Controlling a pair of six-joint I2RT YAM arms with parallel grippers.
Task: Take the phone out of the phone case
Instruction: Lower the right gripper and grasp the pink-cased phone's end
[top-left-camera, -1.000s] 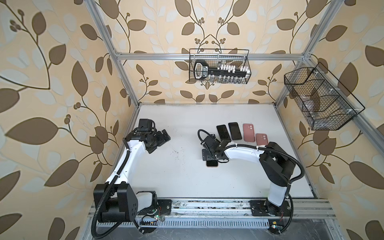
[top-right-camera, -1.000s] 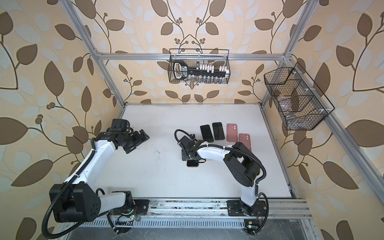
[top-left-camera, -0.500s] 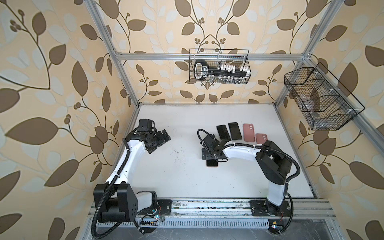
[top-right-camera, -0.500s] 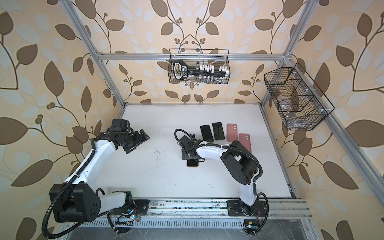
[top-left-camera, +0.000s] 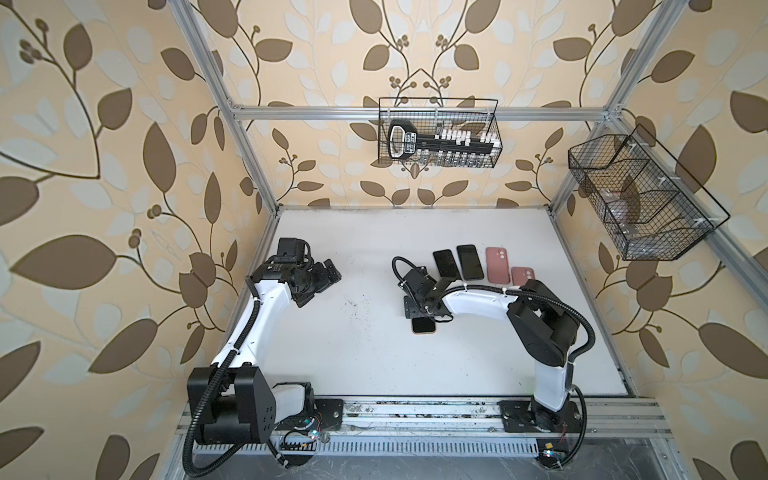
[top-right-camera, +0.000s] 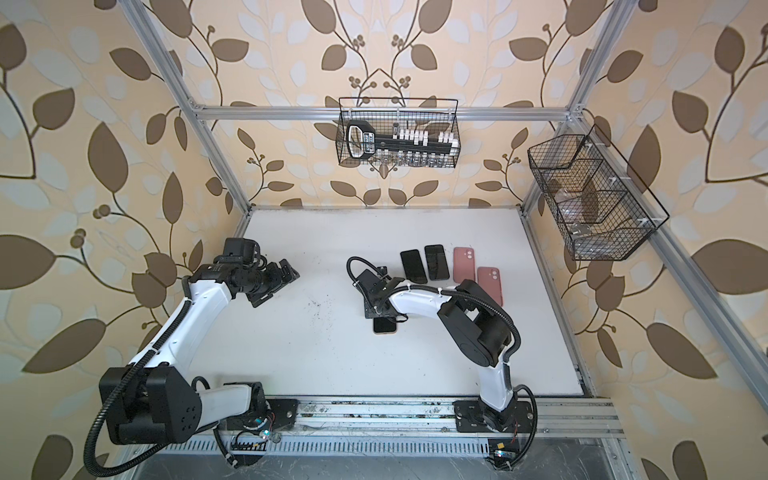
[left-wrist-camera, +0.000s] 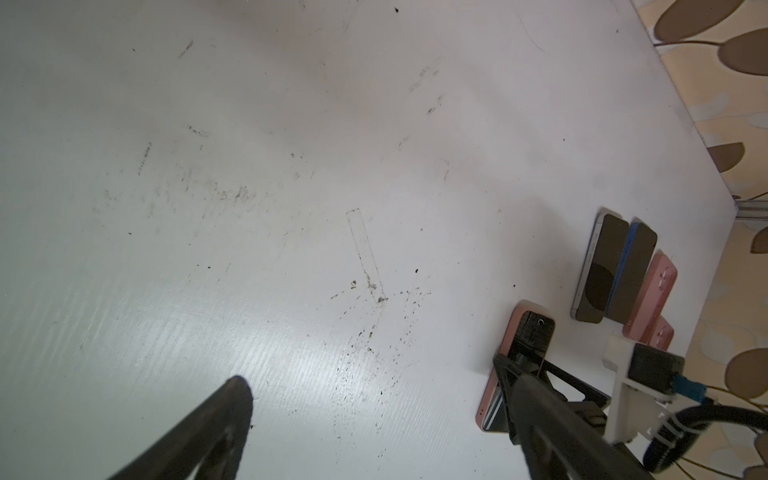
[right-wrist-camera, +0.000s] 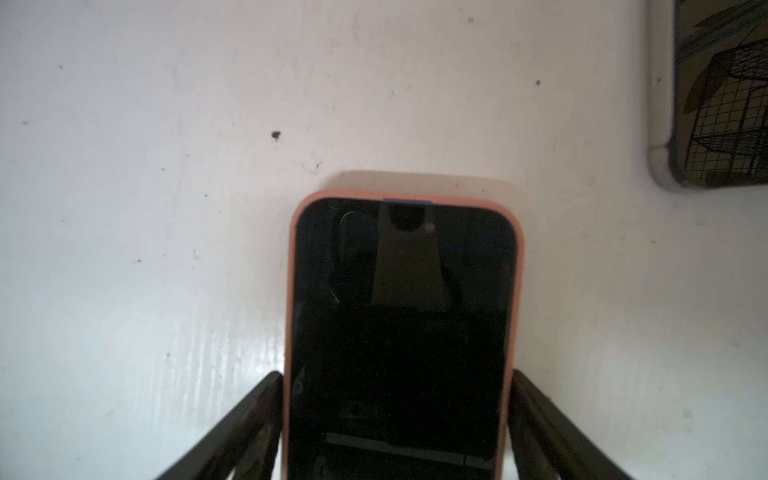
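Right wrist view first: the right gripper (right-wrist-camera: 395, 375) has its jaws apart and straddling the phone (right-wrist-camera: 399, 332), with a finger (right-wrist-camera: 257, 411) hard up against each long edge of the pink phone case (right-wrist-camera: 292, 257). They look to be touching, but whether they are squeezing I cannot tell. The phone sits screen-up inside the case, flat on the white desk (right-wrist-camera: 166, 208), nothing lifted.

Over to the left gripper (left-wrist-camera: 380, 380): jaws spread wide, nothing between them, hanging above bare desk well apart from the action.

Both top views put the cased phone near the middle of the desk, poking out from under the right gripper. Just behind it, in a row: a dark phone (top-left-camera: 446, 264), a second dark phone (top-left-camera: 469, 262), a pink case back-up (top-left-camera: 497, 264) and another pink case (top-left-camera: 524, 276).
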